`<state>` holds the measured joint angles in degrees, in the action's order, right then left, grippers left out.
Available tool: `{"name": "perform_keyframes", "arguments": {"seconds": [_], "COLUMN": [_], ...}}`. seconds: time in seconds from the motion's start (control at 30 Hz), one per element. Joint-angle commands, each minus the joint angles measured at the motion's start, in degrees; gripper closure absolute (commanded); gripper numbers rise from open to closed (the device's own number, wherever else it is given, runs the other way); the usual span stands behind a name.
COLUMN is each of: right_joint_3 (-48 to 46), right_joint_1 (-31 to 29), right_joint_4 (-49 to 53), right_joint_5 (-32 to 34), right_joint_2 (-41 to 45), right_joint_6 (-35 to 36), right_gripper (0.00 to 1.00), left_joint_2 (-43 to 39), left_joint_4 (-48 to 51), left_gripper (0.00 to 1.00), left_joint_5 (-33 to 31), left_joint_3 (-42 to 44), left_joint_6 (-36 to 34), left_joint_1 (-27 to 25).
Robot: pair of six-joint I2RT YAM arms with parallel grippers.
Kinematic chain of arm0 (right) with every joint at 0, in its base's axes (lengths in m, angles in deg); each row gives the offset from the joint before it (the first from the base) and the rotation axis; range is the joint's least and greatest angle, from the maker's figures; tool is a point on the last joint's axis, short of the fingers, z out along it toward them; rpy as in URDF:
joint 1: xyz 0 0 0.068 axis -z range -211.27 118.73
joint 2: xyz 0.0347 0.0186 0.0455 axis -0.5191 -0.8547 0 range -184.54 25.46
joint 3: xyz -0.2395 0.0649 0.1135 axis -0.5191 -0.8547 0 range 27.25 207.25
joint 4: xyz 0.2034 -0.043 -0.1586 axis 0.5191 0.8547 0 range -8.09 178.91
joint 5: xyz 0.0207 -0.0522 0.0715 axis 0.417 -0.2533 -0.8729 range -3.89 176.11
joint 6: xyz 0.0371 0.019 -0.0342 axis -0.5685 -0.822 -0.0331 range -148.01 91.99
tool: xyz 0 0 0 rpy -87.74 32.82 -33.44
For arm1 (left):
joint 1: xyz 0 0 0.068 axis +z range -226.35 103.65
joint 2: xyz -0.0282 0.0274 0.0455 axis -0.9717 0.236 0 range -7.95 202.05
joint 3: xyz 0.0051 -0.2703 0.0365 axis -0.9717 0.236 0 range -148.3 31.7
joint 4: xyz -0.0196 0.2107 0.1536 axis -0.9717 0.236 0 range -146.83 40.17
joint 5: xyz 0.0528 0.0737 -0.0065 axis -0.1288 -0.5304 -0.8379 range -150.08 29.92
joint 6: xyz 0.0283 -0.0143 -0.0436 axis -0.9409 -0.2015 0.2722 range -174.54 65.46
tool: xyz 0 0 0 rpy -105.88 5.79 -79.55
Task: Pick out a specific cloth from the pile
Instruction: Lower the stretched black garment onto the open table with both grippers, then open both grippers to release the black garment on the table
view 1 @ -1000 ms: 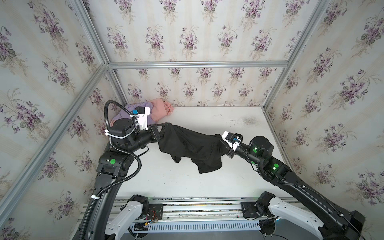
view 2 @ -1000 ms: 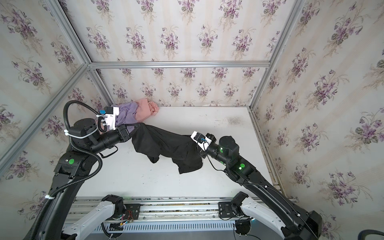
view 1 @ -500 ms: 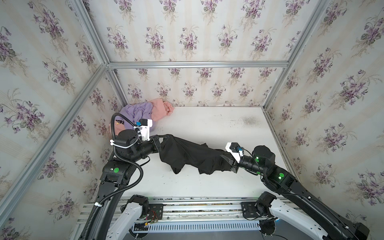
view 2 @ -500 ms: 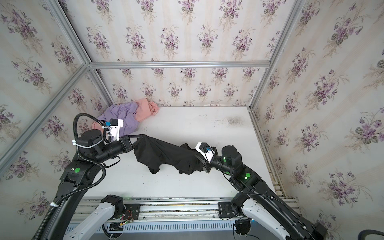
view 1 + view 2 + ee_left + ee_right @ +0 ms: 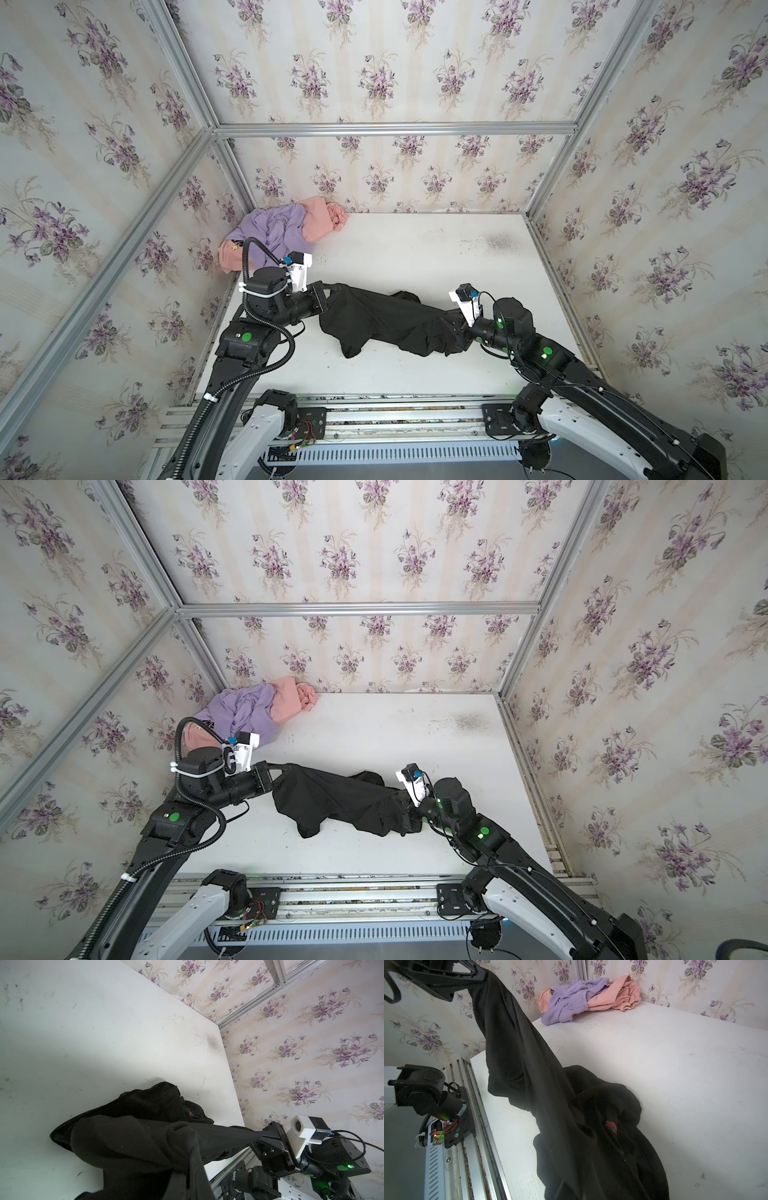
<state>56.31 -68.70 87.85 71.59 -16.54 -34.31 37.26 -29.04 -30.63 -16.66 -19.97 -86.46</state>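
Left gripper (image 5: pixel 333 287) and right gripper (image 5: pixel 456 330) each clamp an end of the cloth (image 5: pixel 386 320), which sags onto the table (image 5: pixel 415 249); the pile (image 5: pixel 282 228) lies well apart.

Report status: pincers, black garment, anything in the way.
Both shut on the black garment: left pincer, right pincer. Garment strung between them, middle on the table, apart from the pile in the far corner. Nothing blocking.

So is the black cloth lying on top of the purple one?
No, the black cloth stretches between the left gripper and the right gripper, apart from the purple garment in the pile at the far corner.
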Motion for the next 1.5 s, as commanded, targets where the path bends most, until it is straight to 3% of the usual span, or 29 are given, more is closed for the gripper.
{"name": "perform_keyframes", "arguments": {"seconds": [0.0, 0.37, 0.6, 0.73, 1.07, 1.33, 1.47], "right_joint_3": [0.5, 4.2, 6.2, 6.4, 6.4, 6.5, 8.6], "right_joint_1": [0.0, 0.8, 4.3, 5.4, 9.1, 10.4, 10.7], "right_joint_4": [-2.3, -0.3, -0.7, -2.0, -6.0, -14.4, -14.4], "right_joint_5": [6.5, 14.1, 11.6, 11.3, 12.4, 9.7, 7.2], "right_joint_2": [-2.1, -13.1, -21.2, -24.5, -32.4, -40.0, -43.7], "right_joint_6": [-2.7, -1.7, -2.9, -2.4, -1.7, -4.2, -3.9], "right_gripper": [1.00, 1.00, 1.00, 0.93, 0.93, 0.91, 0.90], "left_joint_2": [0.6, 6.4, 10.6, 12.9, 20.4, 31.8, 34.1], "left_joint_4": [-2.2, -4.6, -6.0, -6.8, -9.9, -16.3, -17.7], "left_gripper": [1.00, 1.00, 1.00, 1.00, 1.00, 0.99, 0.92], "left_joint_5": [-2.0, -5.1, -6.8, -8.9, -14.0, -11.4, -10.9], "left_joint_3": [0.8, 2.9, 4.7, 5.5, 6.9, 8.2, 8.3], "left_joint_6": [-1.4, -2.7, -3.2, -3.6, -3.1, -0.9, -1.1], "left_joint_1": [0.1, 0.1, 0.1, 0.1, 0.7, 0.8, 0.8]}}
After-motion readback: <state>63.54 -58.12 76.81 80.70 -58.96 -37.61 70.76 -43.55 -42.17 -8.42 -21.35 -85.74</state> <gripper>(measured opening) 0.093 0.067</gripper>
